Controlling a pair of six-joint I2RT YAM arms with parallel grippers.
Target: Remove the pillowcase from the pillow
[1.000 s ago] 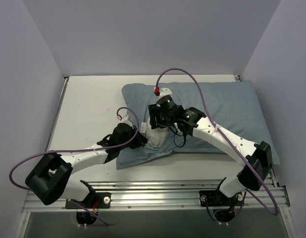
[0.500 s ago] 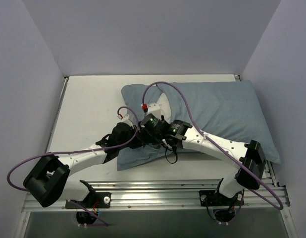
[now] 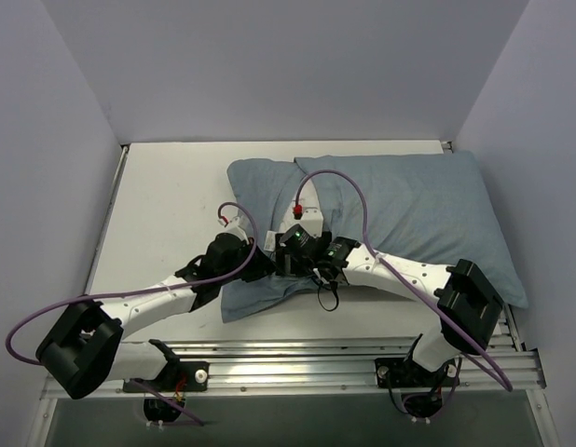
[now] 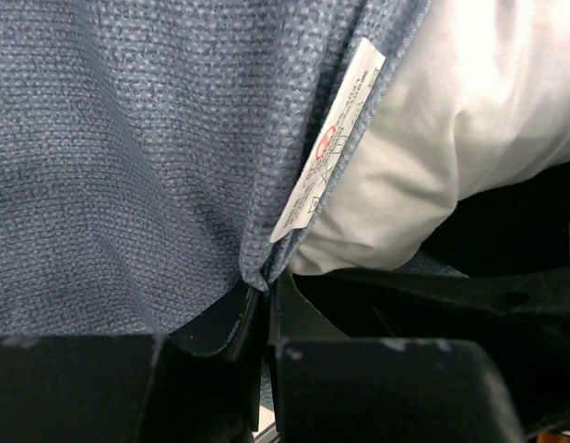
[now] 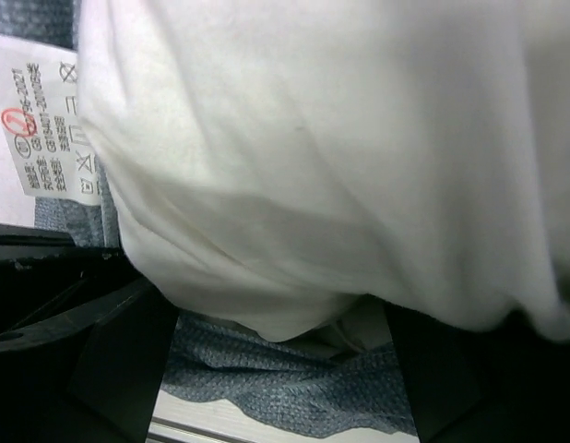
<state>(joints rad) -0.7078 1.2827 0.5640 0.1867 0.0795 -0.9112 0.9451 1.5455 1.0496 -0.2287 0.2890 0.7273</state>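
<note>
Since a second ago the right arm has come down and a little toward the near edge, at the pillowcase's left end. The right gripper (image 5: 271,309) now sits just beside the left gripper (image 4: 264,291), and its jaws have spread much wider. The white pillow (image 5: 313,138) bulges between those wide-apart fingers (image 5: 110,369). As far as I can tell they aren't pinching it, though the wrist view is tight. The left one is clamped shut on a fold of the pillowcase's blue-grey edge, right by the care tag (image 4: 326,148). The pillow is mostly inside its cover, lying across the right rear of the table (image 3: 167,205), with white poking out at the open corner.
</note>
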